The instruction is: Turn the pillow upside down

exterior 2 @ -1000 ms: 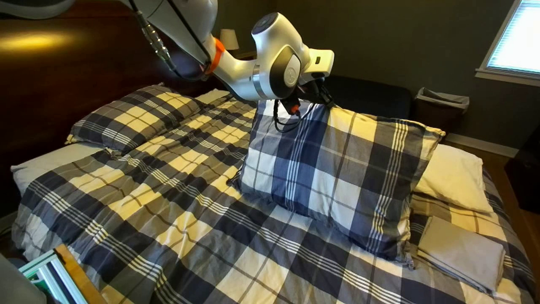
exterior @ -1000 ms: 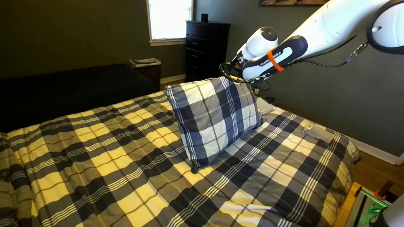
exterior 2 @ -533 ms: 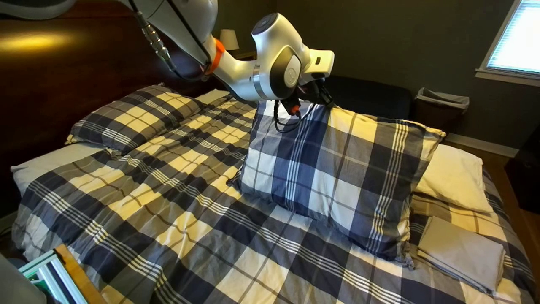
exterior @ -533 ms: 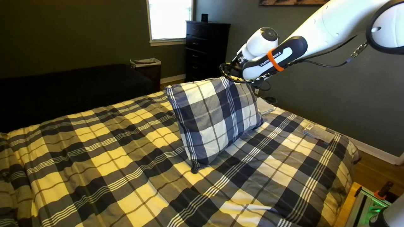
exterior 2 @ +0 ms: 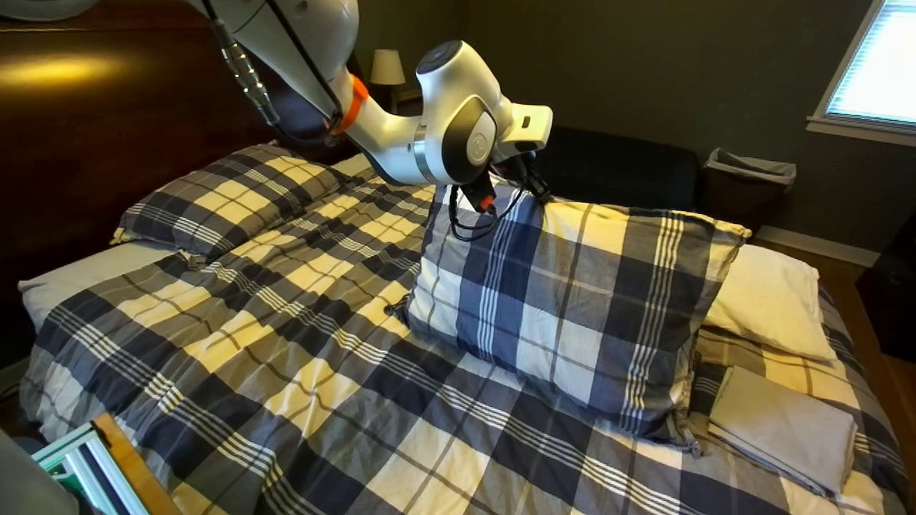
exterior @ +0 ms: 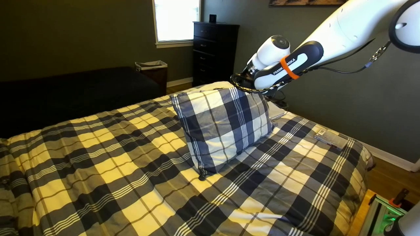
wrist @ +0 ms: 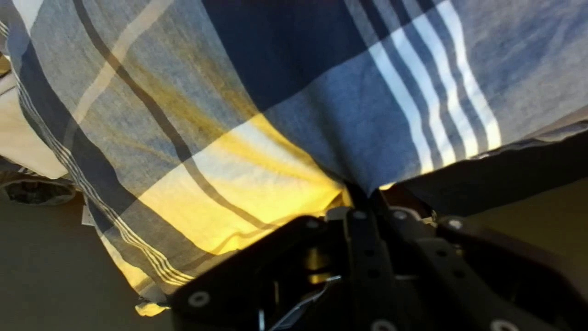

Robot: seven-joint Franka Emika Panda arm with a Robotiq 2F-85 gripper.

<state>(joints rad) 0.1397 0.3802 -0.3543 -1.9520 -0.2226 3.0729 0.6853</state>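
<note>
The navy, grey and white plaid pillow [exterior: 226, 121] stands on its long lower edge on the bed, leaning, in both exterior views [exterior 2: 558, 293]. My gripper [exterior 2: 547, 197] is at the pillow's raised top edge. In the wrist view my gripper [wrist: 365, 193] is shut on that edge, and the cloth gathers into a pinched fold between the fingertips. The pillow [wrist: 183, 115] fills much of the wrist view. In an exterior view the arm hides the fingertips. The pillow's far side is hidden.
A plain white pillow [exterior 2: 769, 300] lies behind the plaid pillow. Folded grey cloth [exterior 2: 783, 429] lies beside it. Another plaid pillow [exterior 2: 229, 197] rests by the headboard [exterior 2: 86, 107]. A flat package [exterior: 331, 138] lies on the plaid bedspread [exterior: 115, 164].
The arm and gripper have moved down a little, and the pillow's top edge has come lower with them. Its lower edge has stayed put. The white pillow now shows behind it in both exterior views.
</note>
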